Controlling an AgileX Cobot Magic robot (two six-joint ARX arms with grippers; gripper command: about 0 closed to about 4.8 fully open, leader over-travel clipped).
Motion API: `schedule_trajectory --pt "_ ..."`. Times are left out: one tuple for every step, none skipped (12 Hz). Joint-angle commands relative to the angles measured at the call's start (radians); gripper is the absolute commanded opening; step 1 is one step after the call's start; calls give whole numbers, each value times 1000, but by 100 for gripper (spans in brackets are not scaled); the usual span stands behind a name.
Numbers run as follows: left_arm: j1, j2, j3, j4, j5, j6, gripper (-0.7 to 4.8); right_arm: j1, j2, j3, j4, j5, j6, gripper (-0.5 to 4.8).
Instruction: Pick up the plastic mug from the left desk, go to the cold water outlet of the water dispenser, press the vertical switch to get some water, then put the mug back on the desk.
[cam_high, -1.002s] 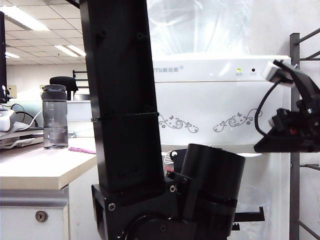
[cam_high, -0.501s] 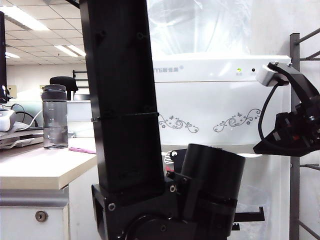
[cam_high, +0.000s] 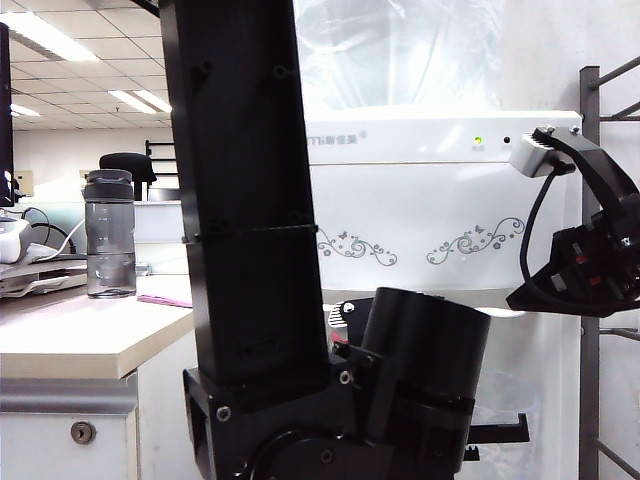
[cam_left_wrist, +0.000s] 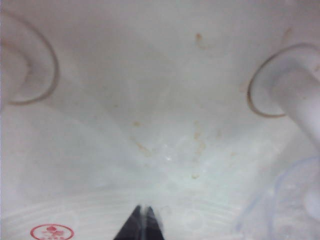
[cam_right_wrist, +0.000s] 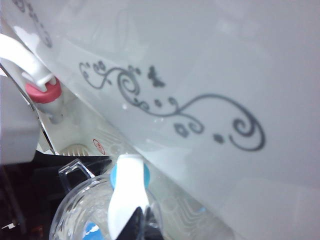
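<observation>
The clear plastic mug (cam_right_wrist: 80, 210) hangs under the cold water outlet (cam_right_wrist: 114, 176) of the white water dispenser (cam_high: 440, 200). The white vertical switch (cam_right_wrist: 127, 192) reaches down over the mug's mouth. My right gripper (cam_right_wrist: 142, 226) is shut, with its tips against the lower end of that switch and nothing between them. My left gripper (cam_left_wrist: 142, 223) is shut beside the mug's faint outline (cam_left_wrist: 282, 205); it seems to pinch the thin clear handle (cam_right_wrist: 75, 172), which barely shows. The left desk (cam_high: 90, 335) lies at the left of the exterior view.
The pink-red-collared tap (cam_right_wrist: 42, 91) sits beside the blue one. My left arm's black link (cam_high: 245, 200) fills the foreground of the exterior view. A smoky-grey bottle (cam_high: 110, 235) stands on the desk. A grey metal rack (cam_high: 590, 380) rises at the far right.
My right wrist has rolled: its camera swung left and a little down, and the gripper body tilted. The left arm and the mug have stayed still.
</observation>
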Motion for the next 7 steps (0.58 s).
schedule_trajectory --pt "-1 -8 3 34 -5 1 -5 1 0 3 -25 -22 -7 -1" --pt "-1 -8 3 34 -5 1 -5 1 0 3 -28 -26 -7 -1" --pt "-1 -8 3 34 -5 1 -5 1 0 3 -30 -26 -7 -1" --pt "-1 -8 3 34 -5 1 -5 1 0 3 -38 -26 -14 -1" --pt "-1 -8 3 34 -5 1 -5 2 0 3 -49 -27 -27 -1" --pt "-1 -8 3 34 -5 1 -5 2 0 3 -57 -27 -29 -1" --pt "-1 -8 3 34 -5 1 -5 2 0 3 -64 -27 -29 -1"
